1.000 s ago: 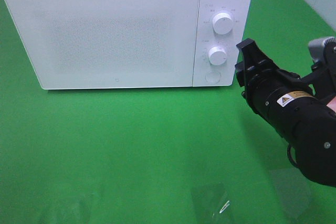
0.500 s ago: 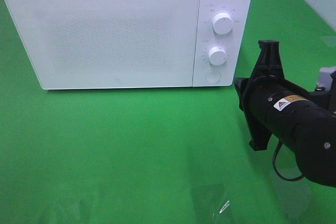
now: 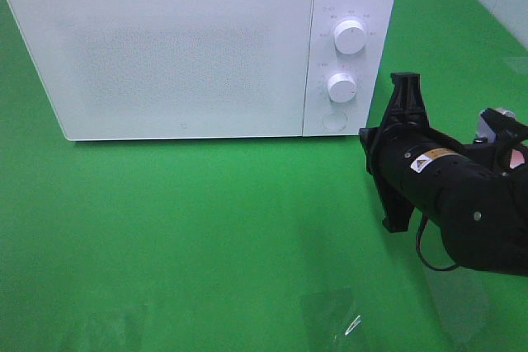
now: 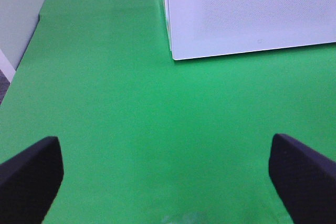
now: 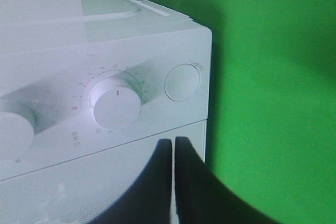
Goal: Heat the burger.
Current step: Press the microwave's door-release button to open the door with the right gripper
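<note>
No burger shows in any view. The white microwave [image 3: 165, 47] stands at the back of the green table with its door shut; it also shows in the left wrist view [image 4: 252, 9] and the right wrist view [image 5: 105, 35]. My right gripper [image 3: 367, 139] is shut and empty, just right of the microwave's lower right corner, below the lower knob [image 3: 341, 86] and round button [image 3: 334, 120]. In the right wrist view its fingertips [image 5: 173, 142] are pressed together close to the knob [image 5: 115, 103] and button [image 5: 182, 82]. My left gripper [image 4: 165, 182] is open and empty above the cloth.
An upper knob [image 3: 351, 36] sits above the lower one. A faint clear film patch [image 3: 330, 319] lies near the table's front edge. A pale wall [image 4: 21, 19] borders the cloth beyond the microwave's left end.
My right gripper has rolled its wrist and come away from beside the lower knob, dropping lower and slightly left near the microwave's corner. The microwave has not changed.
</note>
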You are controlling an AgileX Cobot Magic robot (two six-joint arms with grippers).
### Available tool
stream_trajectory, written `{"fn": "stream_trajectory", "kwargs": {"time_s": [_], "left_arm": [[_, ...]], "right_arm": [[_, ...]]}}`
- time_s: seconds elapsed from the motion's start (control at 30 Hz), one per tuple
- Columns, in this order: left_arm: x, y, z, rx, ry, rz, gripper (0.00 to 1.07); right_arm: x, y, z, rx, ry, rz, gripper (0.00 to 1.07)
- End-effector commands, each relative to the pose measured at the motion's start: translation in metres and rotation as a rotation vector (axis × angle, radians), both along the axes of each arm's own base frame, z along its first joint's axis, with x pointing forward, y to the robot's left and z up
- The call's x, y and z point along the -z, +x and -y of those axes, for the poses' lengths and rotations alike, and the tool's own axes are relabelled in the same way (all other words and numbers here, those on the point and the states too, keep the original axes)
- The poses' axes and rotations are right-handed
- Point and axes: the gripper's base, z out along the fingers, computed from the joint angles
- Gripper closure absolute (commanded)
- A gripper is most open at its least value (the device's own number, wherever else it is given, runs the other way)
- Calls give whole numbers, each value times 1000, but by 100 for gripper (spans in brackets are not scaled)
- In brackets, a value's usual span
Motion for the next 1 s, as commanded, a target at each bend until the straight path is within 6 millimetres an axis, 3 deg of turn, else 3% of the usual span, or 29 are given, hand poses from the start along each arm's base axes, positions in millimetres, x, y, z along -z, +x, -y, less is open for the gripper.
{"fn": "stream_trajectory", "kwargs": {"time_s": [0.03,0.47,1.0], "left_arm": [[1,-3,1,0,-8,19,7],[1,-3,1,0,-8,19,7],[1,-3,1,0,-7,19,7]], "right_arm": [[2,8,-2,-22,9,-5,107],[21,45,-2,-7,20,-48,107],[40,74,-10,-13,17,-86,107]]}}
